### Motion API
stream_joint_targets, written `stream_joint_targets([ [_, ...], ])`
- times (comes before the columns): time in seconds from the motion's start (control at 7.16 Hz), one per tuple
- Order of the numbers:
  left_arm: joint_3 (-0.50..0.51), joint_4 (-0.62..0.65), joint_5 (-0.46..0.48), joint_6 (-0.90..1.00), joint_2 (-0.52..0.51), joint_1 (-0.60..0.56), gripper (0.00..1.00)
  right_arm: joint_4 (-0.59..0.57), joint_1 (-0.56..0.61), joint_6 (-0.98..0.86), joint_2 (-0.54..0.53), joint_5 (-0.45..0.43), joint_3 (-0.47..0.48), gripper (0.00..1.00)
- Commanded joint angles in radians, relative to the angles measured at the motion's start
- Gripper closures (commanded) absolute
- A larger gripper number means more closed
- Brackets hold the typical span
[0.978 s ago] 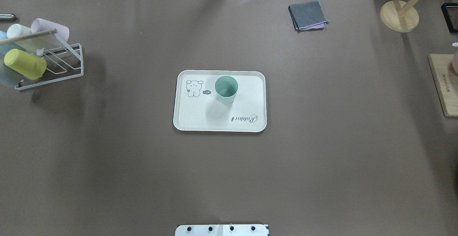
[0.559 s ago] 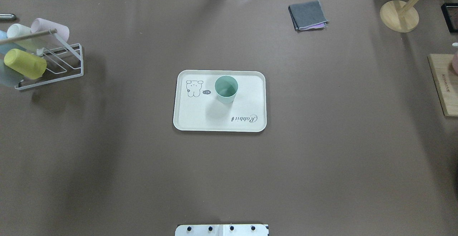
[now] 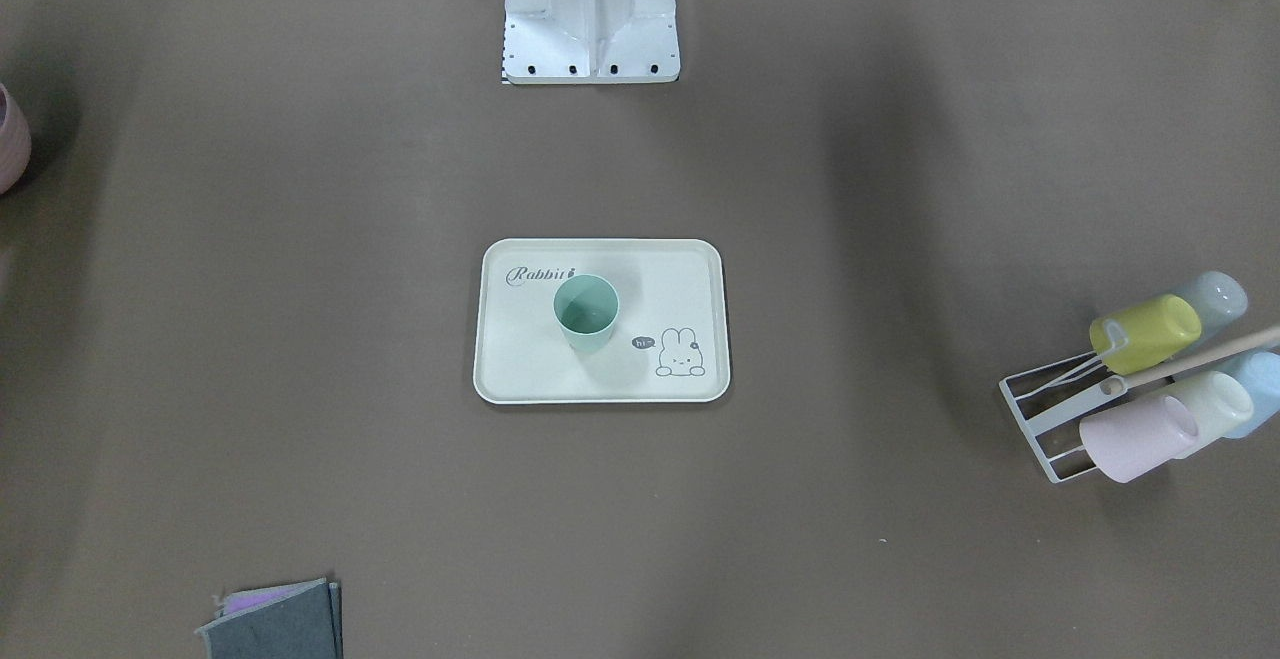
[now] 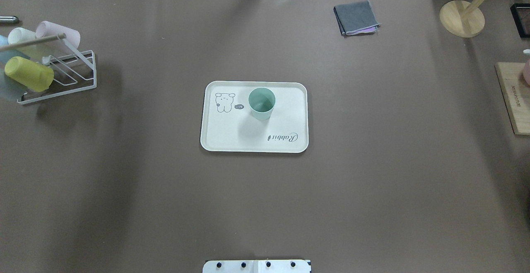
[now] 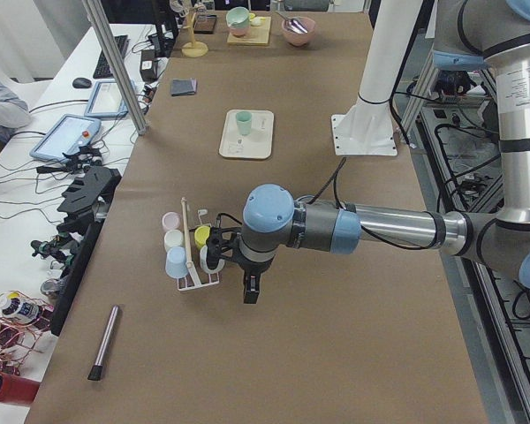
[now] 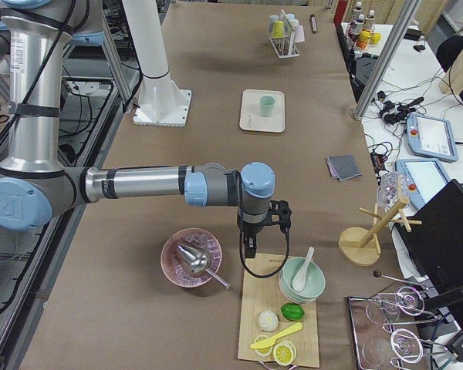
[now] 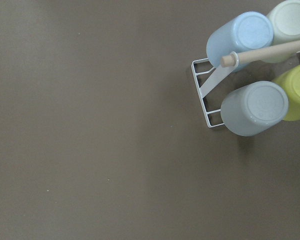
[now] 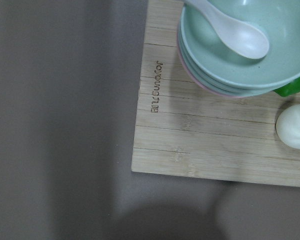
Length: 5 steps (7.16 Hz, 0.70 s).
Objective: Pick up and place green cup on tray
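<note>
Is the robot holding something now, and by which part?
Nothing seems held: the green cup stands free on the tray, far from the left gripper and right gripper.

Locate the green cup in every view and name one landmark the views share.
Front-facing: green cup at centre, on the tray, left of the bunny.
Overhead: green cup at centre, right of the bunny.
Exterior left: green cup upper middle, far away.
Exterior right: green cup upper middle, far away.
Left wrist: not in it.
Right wrist: not in it.
Landmark: the tray under it.
</note>
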Motion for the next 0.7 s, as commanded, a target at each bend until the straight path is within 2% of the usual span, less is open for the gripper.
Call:
stream_joint_targets([
  [0.0, 0.066, 0.055, 0.002, 0.000, -0.078, 0.002, 0.02, 0.000, -0.005, -0.001, 0.000, 0.000, 0.000, 0.00],
  [0.56, 0.089, 0.117, 0.004, 0.000, -0.145, 0.002, 0.02, 0.000, -0.011, 0.000, 0.002, -0.006, 0.000, 0.00],
])
